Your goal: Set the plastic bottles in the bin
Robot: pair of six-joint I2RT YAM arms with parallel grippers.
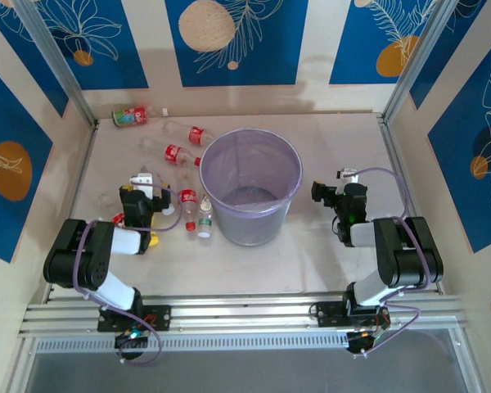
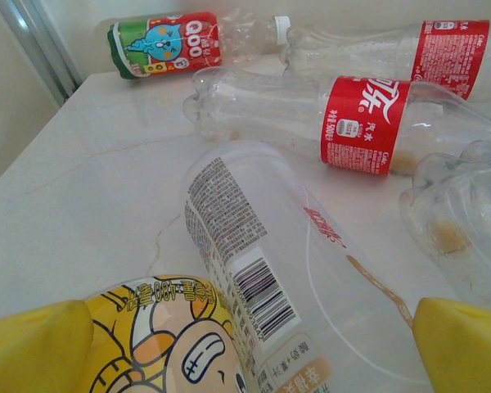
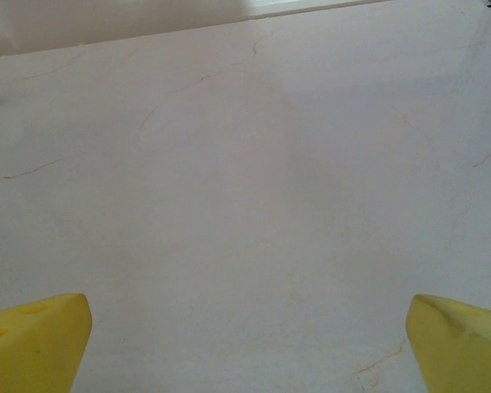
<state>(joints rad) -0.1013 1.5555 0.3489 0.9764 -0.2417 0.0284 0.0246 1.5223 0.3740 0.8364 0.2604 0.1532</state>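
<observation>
Left claw (image 2: pixel 250 332) straddles lying bottle (image 2: pixel 245 217)

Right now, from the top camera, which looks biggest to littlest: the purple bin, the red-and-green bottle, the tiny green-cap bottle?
1. purple bin, by far
2. red-and-green bottle
3. green-cap bottle, only a little smaller-looking than the second

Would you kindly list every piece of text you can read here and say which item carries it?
"Qoo": on the red-and-green-labelled bottle.
"汽水": on the red-labelled bottle lying just in front of it.
Nearest bottle: barcode digits and fine print, too small to read.
</observation>
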